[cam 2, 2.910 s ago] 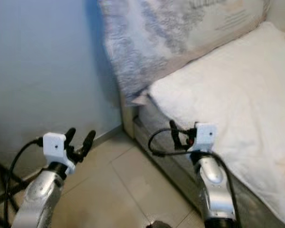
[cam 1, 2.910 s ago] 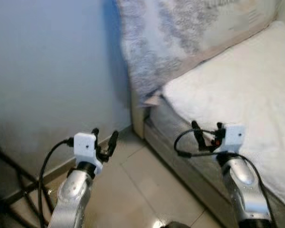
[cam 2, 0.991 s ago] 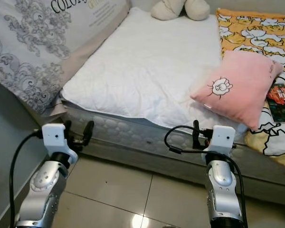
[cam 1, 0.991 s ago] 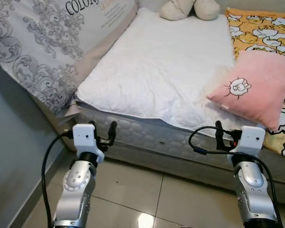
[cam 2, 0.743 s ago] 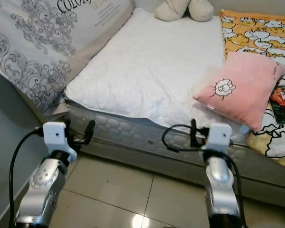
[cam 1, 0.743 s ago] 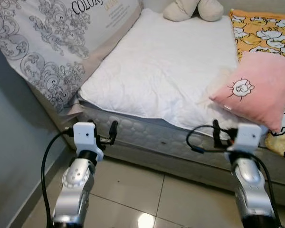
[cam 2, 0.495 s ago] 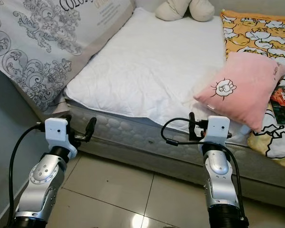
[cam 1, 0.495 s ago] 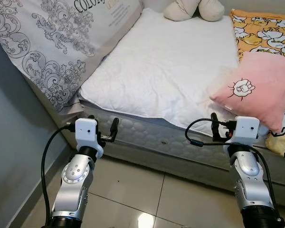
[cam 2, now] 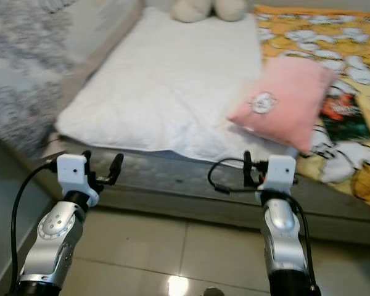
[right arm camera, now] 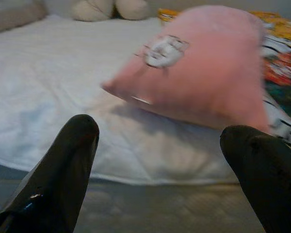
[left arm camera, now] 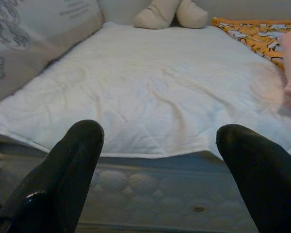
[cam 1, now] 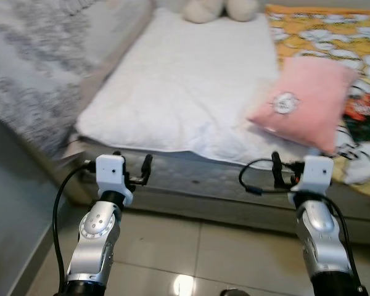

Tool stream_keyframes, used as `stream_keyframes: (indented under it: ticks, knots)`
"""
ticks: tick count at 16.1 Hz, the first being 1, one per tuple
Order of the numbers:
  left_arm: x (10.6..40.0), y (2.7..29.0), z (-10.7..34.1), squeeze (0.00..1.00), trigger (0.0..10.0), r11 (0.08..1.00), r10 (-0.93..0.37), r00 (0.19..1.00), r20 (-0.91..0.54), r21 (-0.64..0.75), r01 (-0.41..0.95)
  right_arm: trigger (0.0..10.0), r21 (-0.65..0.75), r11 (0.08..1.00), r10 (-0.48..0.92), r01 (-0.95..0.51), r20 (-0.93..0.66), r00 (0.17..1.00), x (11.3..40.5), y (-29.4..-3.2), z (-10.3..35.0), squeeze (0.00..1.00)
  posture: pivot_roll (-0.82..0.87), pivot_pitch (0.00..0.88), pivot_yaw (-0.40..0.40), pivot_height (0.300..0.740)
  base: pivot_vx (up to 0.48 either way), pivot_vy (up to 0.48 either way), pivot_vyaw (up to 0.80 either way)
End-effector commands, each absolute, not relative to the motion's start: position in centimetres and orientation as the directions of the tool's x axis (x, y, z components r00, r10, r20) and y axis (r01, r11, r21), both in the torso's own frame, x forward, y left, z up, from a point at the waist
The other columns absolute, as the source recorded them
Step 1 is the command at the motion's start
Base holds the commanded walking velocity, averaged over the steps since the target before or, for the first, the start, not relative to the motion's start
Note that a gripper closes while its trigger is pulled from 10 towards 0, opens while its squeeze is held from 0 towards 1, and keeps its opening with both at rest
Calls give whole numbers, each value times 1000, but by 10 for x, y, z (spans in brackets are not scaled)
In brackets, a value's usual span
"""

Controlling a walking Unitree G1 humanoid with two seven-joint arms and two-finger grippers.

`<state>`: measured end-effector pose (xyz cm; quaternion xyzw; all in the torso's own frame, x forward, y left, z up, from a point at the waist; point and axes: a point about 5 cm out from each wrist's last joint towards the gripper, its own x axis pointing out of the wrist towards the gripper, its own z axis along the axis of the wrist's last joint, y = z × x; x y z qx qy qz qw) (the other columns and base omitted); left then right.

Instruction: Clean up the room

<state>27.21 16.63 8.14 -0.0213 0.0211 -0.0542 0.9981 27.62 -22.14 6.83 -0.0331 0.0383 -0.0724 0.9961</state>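
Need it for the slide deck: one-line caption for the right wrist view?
Open right gripper facing a pink pillow that lies on the white quilt at the bed's edge.

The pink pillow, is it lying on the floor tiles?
No, the pink pillow lies on the bed, partly on the white quilt, above the floor tiles.

The room is bright with soft, even light. Both eye views are smeared with blur, and the pink pillow (right arm camera: 199,82) looks fuzzy too. A small shiny glare spot sits on the floor tiles (cam 1: 184,285).
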Motion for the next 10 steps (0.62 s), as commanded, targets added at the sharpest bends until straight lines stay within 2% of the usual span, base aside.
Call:
stream_keyframes:
  ticks: [1, 6, 7, 10]
  knots:
    - [271, 174, 81, 0, 10000, 996, -75, 996, -43, -48, 73, 10000, -46, 989, -140, 137, -48, 989, 275, -221, 72, 0, -116, 0, 68, 740, 0, 0, -663]
    - [273, 167, 87, 0, 10000, 992, -119, 993, -12, -44, 118, 10000, -58, 989, -138, 135, -57, 989, 275, -221, 69, 0, -116, 0, 72, 740, 0, 0, -680]
    - [273, 168, 88, 0, 10000, 992, -121, 993, -13, -38, 120, 10000, -73, 991, -113, 108, -60, 992, 275, -218, 69, 0, -118, 0, 74, 740, 394, -274, -694]
    - [274, 162, 90, 0, 10000, 990, -125, 992, 10, -64, 126, 10000, -88, 991, -99, 97, -16, 995, 278, -214, 76, 0, -126, 0, 76, 740, 394, -270, 0]
